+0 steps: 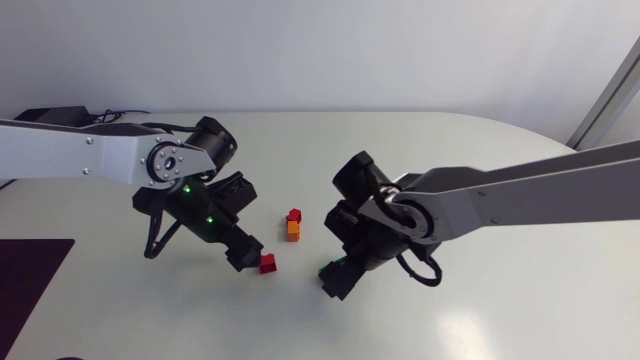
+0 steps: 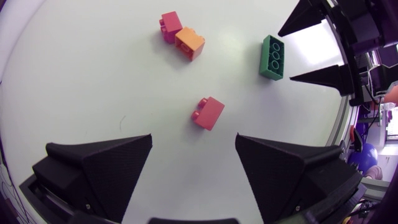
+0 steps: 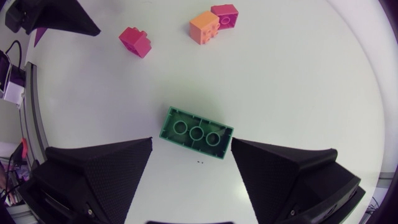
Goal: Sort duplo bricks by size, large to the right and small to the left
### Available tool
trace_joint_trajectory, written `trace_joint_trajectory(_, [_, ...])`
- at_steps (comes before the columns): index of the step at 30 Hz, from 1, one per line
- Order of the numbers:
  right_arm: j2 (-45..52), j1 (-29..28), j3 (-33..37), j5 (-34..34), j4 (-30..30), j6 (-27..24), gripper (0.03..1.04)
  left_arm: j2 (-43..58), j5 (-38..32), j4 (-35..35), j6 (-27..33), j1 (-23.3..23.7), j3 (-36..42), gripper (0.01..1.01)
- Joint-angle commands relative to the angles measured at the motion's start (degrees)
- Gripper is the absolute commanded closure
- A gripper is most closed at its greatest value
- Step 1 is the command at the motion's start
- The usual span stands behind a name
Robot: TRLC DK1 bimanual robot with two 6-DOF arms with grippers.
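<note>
A green long brick lies studs-down on the table between the fingertips of my right gripper. One finger touches its end and a thin gap shows at the other, so the gripper is open. In the head view only a bit of the green brick shows under the right gripper. A small red brick lies just ahead of my open left gripper, touching neither finger. Farther off, a second small red brick and a small orange brick sit against each other.
The white table has free room to the right and at the front. A dark mat lies at its front left corner. The two grippers are close together near the middle.
</note>
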Motion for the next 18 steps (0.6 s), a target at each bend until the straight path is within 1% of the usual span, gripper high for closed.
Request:
trace_joint_trajectory(1, [2.83,0.8,1.89,1.28,-0.85,1.18,0.15,-1.42,0.33,-0.36,1.58,0.43,-0.49,0.098])
trace_joint_trajectory(7, [7.49,1.23,4.44,3.74,-0.59,1.27,0.15,-2.04,0.33,-0.53,1.58,0.26,-0.58,0.098])
trace_joint_trajectory(8, [8.28,1.23,4.79,4.18,-0.77,1.27,0.16,-2.04,0.33,-0.53,1.58,0.26,-0.58,0.098])
trace_joint_trajectory(10, [8.81,1.06,4.88,4.45,-0.85,1.36,0.26,-2.04,0.33,-0.53,1.58,0.35,-0.58,0.098])
trace_joint_trajectory(12, [8.72,0.62,4.44,4.45,-0.94,1.36,0.43,-1.95,0.33,-0.53,1.76,0.52,-0.58,0.098])
trace_joint_trajectory(13, [7.93,0.27,3.82,4.53,-0.59,1.45,0.54,-1.95,0.33,-0.53,1.85,0.52,-0.58,0.098])
trace_joint_trajectory(14, [6.96,-0.44,3.12,4.45,-0.15,1.53,0.61,-1.95,0.33,-0.53,1.94,0.52,-0.58,0.098])
trace_joint_trajectory(15, [6.08,-1.14,2.5,4.45,0.11,1.53,0.65,-1.86,0.33,-0.53,2.02,0.52,-0.58,0.097])
trace_joint_trajectory(18, [3.1,-3.34,0.22,4.27,1.34,1.36,0.71,-1.6,0.33,-0.53,2.11,0.52,-0.31,0.097])
